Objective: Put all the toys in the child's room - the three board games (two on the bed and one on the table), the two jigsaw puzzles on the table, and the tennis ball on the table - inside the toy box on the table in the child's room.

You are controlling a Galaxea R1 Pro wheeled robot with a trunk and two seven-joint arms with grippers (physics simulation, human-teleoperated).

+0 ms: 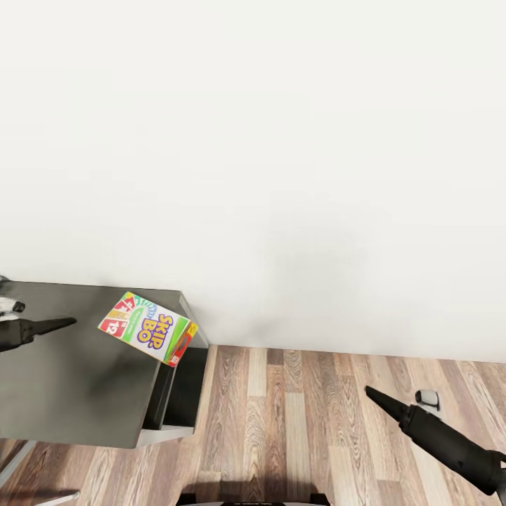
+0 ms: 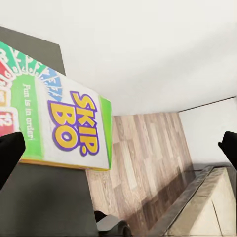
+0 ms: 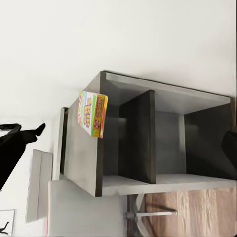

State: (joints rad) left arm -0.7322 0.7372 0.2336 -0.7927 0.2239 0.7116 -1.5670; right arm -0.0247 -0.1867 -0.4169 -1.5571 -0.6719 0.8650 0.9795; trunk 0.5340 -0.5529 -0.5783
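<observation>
Left pincer (image 1: 67, 322) in the head view: a dark tapered tip over the dark grey tabletop (image 1: 63, 393), close beside the SKIP BO board game (image 1: 147, 328) yet apart from it; spread or pressed together, cannot tell here. Board game flat near the tabletop's far corner, one corner jutting past the edge on the right, over the floor. Right pincer (image 1: 376, 395) well away from the board game, over the wood plank floor (image 1: 295, 422), empty; again only one dark point seen, state not readable.

Left wrist view: left pincer (image 2: 121, 148) spread wide, one black finger (image 2: 9, 153) overlapping the board game (image 2: 59, 128), the other clear of it, nothing pinched. Board game overhanging the tabletop (image 2: 44, 202), floor (image 2: 143, 158) beyond.

Right wrist view: board game (image 3: 92, 114) atop the dark open-shelved side unit (image 3: 148, 143), at its corner near the wall. Left arm's dark tip (image 3: 38, 130) just beside the board game. Right pincer's fingertips (image 3: 229, 143) barely visible at the frame edge, apparently spread, holding nothing.
</observation>
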